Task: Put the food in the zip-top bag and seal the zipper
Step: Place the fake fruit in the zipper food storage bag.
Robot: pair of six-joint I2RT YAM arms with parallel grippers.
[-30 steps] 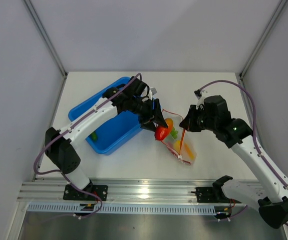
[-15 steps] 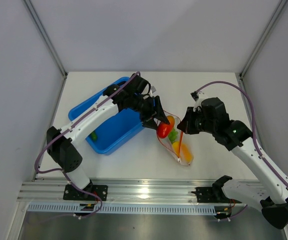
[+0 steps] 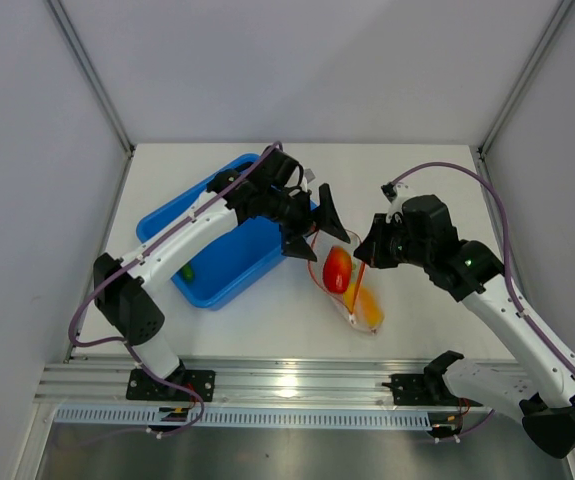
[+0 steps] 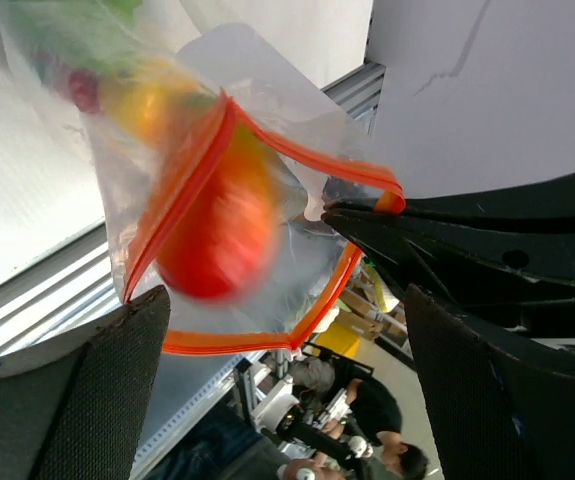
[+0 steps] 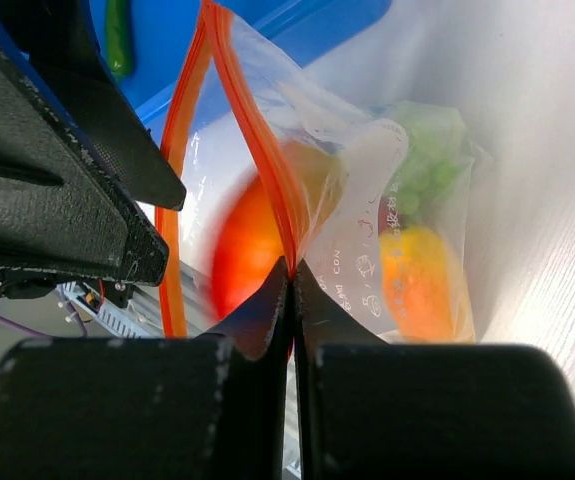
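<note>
White table, grey walls, zip-top bag

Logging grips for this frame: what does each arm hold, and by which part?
The right gripper pinches the zip-top bag by its zipper strip at the mouth. The left gripper is open and holds nothing.

Clear, crinkly zip-top bag lies mid-surface, bottom toward the near edge, mouth raised and gaping. The red-orange zipper strips stand apart, unsealed. Red-orange oval fruit sits just inside the mouth, blurred in both wrist views. Deeper in are the yellow-orange piece and the bunch of green grapes. Green pepper is outside the bag, in the blue tray's near corner.
</note>
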